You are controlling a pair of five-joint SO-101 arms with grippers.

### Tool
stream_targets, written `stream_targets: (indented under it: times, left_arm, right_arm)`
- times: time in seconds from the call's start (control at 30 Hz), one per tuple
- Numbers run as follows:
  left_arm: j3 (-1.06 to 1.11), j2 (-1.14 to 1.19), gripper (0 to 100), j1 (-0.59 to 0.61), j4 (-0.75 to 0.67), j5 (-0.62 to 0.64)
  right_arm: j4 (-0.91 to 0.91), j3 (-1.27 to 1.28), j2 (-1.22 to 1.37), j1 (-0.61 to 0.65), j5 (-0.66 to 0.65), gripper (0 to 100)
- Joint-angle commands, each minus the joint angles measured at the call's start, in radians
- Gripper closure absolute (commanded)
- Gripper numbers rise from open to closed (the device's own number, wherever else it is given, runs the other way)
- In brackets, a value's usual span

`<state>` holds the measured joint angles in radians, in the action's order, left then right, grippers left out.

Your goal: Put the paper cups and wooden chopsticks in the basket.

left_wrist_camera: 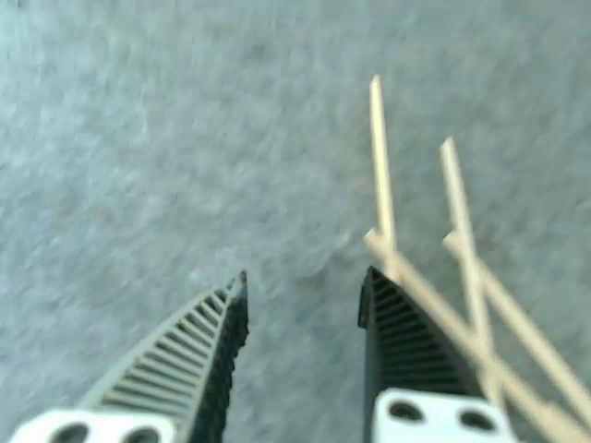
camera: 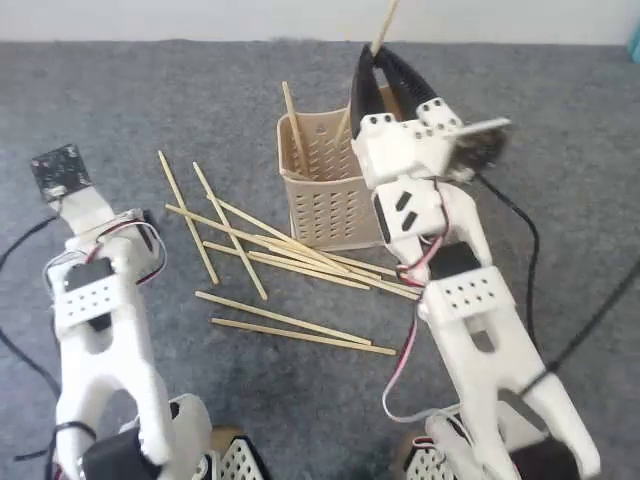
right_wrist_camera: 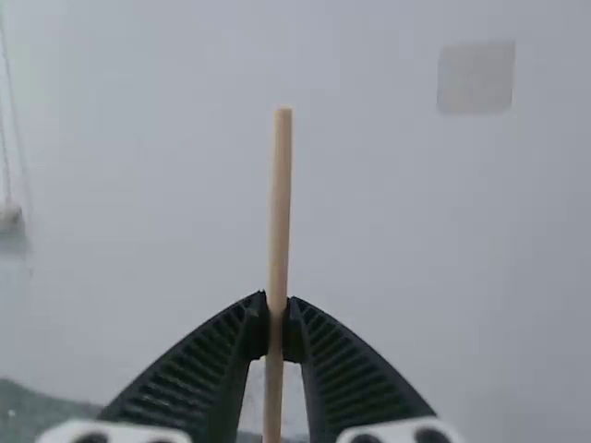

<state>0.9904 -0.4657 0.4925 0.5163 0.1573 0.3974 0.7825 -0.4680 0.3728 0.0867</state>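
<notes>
The right arm rises from its base and leans forward, with the white wrist block just behind the right end effector, which points up and away. Its two black ribbed fingers meet at the tips and pinch a chopstick that runs straight out past them. The left arm stands folded, its wrist bent over so that the left end effector points downward, its ribbed fingers spread with a wide gap between the tips
</notes>
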Motion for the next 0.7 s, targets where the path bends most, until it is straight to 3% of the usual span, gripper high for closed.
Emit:
stream_targets:
  times: [0.0, 0.2, 0.33, 0.43, 0.67]
  left_arm:
    - [-0.005, -0.026, 79, -0.069, -0.101, 0.009]
    - [-0.159, 0.183, 72, -0.100, -0.120, 0.011]
    - [-0.351, 0.400, 72, -0.101, -0.120, 0.034]
    - [-0.516, 0.555, 72, -0.101, -0.072, 0.072]
    - [-0.972, 0.881, 72, -0.100, 0.183, 0.121]
  right_arm:
    - [0.018, -0.023, 0.016, 0.016, -0.074, 98.3]
    - [0.016, -0.020, 0.012, 0.019, -0.072, 81.6]
    - [-0.031, 0.038, -0.102, 0.016, -0.055, 83.2]
    - [-0.182, 0.080, -0.259, 0.019, 0.002, 85.6]
    - [-0.679, 0.092, -0.631, 0.022, 0.129, 85.7]
